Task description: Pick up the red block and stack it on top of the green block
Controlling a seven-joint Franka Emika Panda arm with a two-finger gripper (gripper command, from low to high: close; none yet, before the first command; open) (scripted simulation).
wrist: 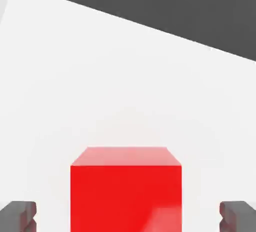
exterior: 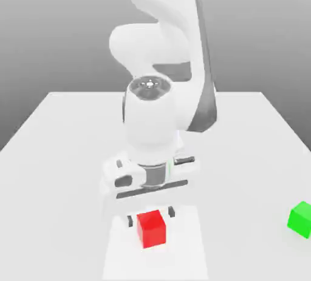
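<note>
Red block (exterior: 151,227) between spread tool (exterior: 150,216) fingers (wrist: 19,214), gaps both sides, green block (exterior: 300,218) well apart

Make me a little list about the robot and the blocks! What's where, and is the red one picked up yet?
red block: on the white table, right under the gripper
gripper: open, a finger on each side of the red block, gaps showing
green block: on the table at the exterior view's right edge, apart from the red block
picked up: not yet
stacked: not yet
</note>
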